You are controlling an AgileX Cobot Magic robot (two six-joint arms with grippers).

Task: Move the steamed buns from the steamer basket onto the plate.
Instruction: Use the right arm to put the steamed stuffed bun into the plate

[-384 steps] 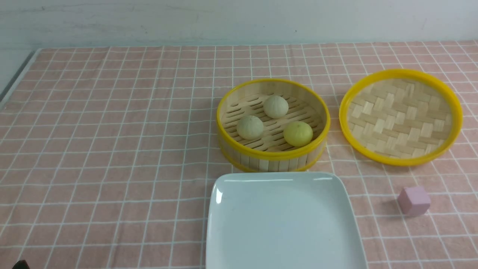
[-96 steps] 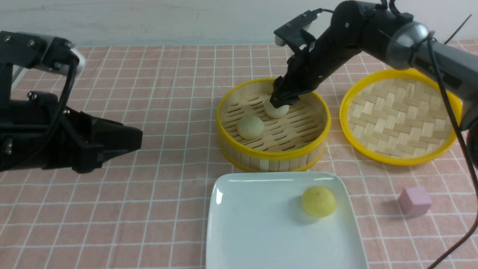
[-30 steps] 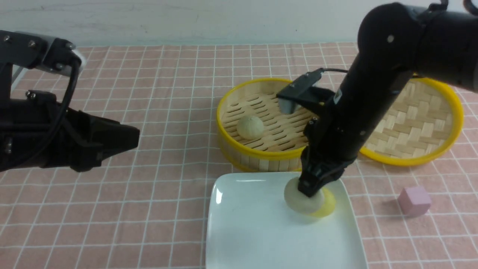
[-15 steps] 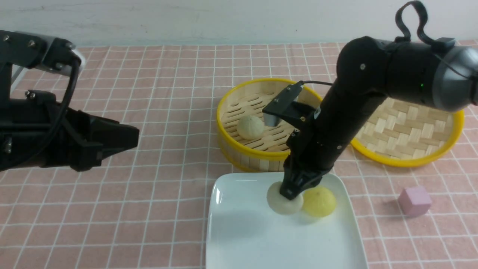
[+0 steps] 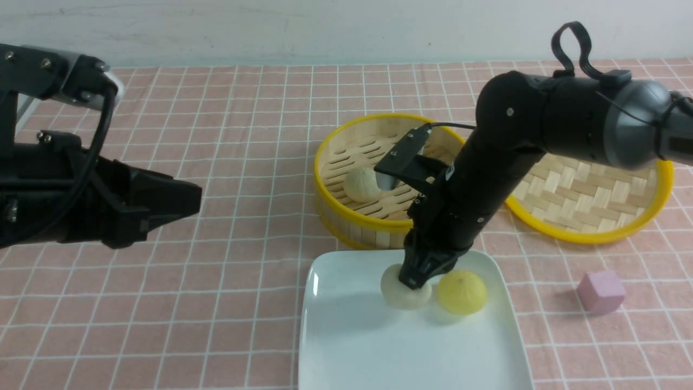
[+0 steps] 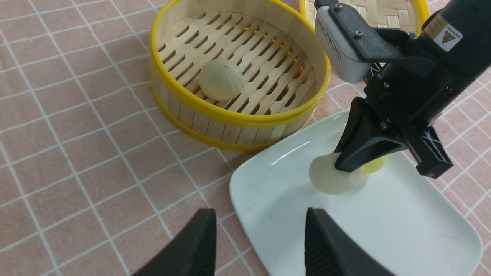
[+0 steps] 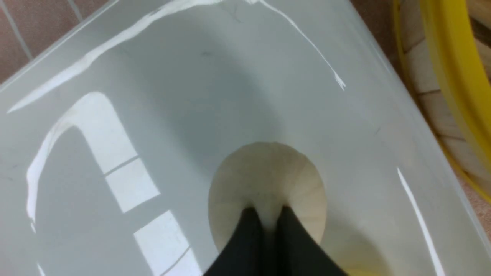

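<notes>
My right gripper is shut on the top of a pale steamed bun, holding it on the white plate; its fingers pinch the bun in the right wrist view. A yellow bun lies on the plate just right of it. Another pale bun sits in the bamboo steamer basket, also seen in the left wrist view. My left gripper is open and empty, hovering left of the basket; in its wrist view the jaws stand apart above the plate's edge.
The shallow woven lid lies right of the basket, partly behind my right arm. A pink cube sits on the pink checked cloth right of the plate. The cloth's left edge is at far left.
My right gripper has carried the pale bun from the basket to the plate, beside the yellow bun. The left arm has moved up.
</notes>
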